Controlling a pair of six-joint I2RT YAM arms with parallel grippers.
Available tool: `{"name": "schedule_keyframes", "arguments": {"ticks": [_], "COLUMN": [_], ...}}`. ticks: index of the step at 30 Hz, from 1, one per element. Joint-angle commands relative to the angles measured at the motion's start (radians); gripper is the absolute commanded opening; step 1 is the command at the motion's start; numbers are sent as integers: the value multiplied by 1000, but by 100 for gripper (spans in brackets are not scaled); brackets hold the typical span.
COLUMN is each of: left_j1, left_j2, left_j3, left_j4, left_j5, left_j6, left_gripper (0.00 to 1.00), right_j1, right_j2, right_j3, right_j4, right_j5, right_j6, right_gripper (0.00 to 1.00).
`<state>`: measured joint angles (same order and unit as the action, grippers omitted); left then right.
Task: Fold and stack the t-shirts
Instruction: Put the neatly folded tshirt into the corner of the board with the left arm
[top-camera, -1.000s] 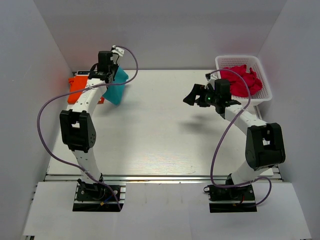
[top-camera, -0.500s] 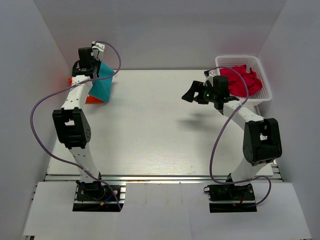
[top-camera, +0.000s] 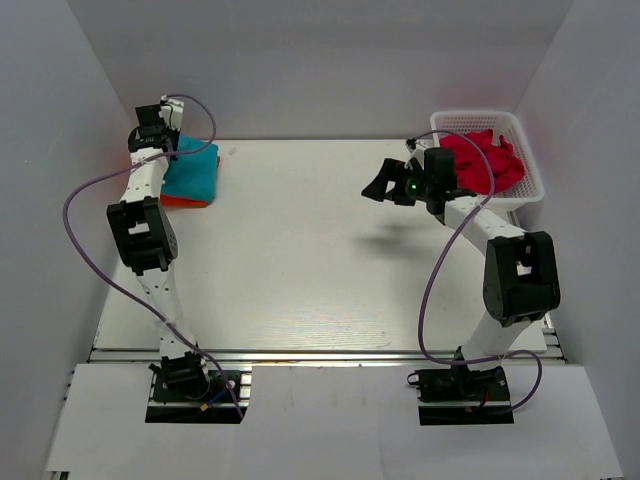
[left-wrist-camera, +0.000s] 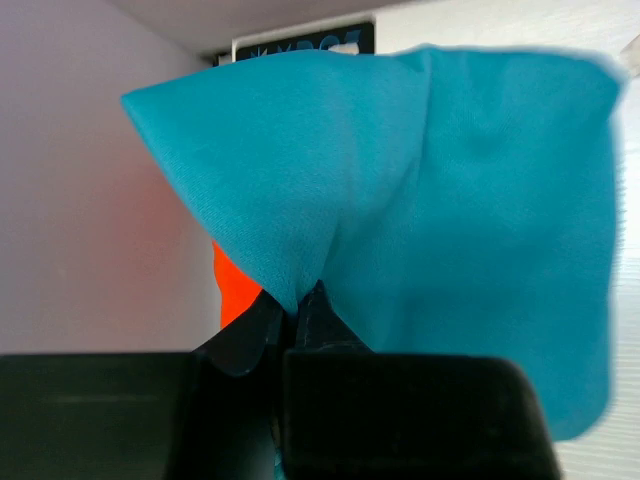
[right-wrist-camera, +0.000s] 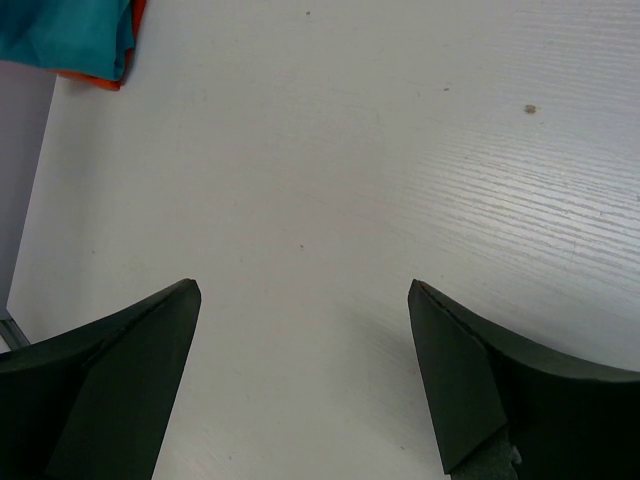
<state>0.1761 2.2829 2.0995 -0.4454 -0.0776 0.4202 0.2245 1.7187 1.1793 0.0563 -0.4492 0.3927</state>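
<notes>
Teal fabric fills the far-left corner of the table (top-camera: 300, 260), where the folded teal t-shirt (top-camera: 192, 168) lies on top of the orange t-shirt (top-camera: 182, 201), of which only a thin strip shows at the near edge. The left gripper (left-wrist-camera: 298, 305) reaches over the pile from the wall side, its jaws closed on a pinched ridge of the teal cloth; the wrist view shows the fabric fanning out from that pinch, with orange peeking beside it.

The step in hand appears to be setting the teal shirt down squarely on the orange one. It is probably best done by letting the held edge sink until it rests flat, then parting the jaws fully and lifting straight away from the pile, since a sideways pull could drag the top layer and undo the fold. The corner near the wall looks tight, so a slow retreat seems wise.

Across bare table, well apart from the stack, the right gripper (top-camera: 388, 185) hovers with its jaws spread wide and nothing between them. Just beyond it, a white basket (top-camera: 476, 117) holds a heap of red clothes (top-camera: 480, 160), likely next in line.
</notes>
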Motion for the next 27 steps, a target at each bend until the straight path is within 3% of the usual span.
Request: {"name": "schedule_keyframes", "arguments": {"ticks": [1,9,11,12,15,16,23,27], "left_j1": [16,45,54,54,54,54,54,54], "left_j2": [-14,69,78,78,87,87,53,-3], "left_j3": [19,76,85,96,108,119,146,113], "left_j4": [26,17,17,17,17,17,-21,-52], "left_j5": [38,-72,-106,-119,-180,-192,-228,-81], "left_j6": [25,25,13,12,-12,-23,-101,-197], "left_gripper": [0,0,31,52,91,100,100,100], "right_j1": [3,6,3,4,4,7,6,5], "right_j2": [7,31,35,33,32,28,2,-14], "right_j3": [59,71,71,71,72,69,40,19], "right_j4": [2,-24,-26,-29,-29,-30,-15,-7], "right_j5": [-13,-16,-19,-19,-20,-20,-20,-23], "right_j6": [3,-8,-5,-6,-5,-5,-2,5], "right_gripper": [90,90,90,90,90,90,90,90]}}
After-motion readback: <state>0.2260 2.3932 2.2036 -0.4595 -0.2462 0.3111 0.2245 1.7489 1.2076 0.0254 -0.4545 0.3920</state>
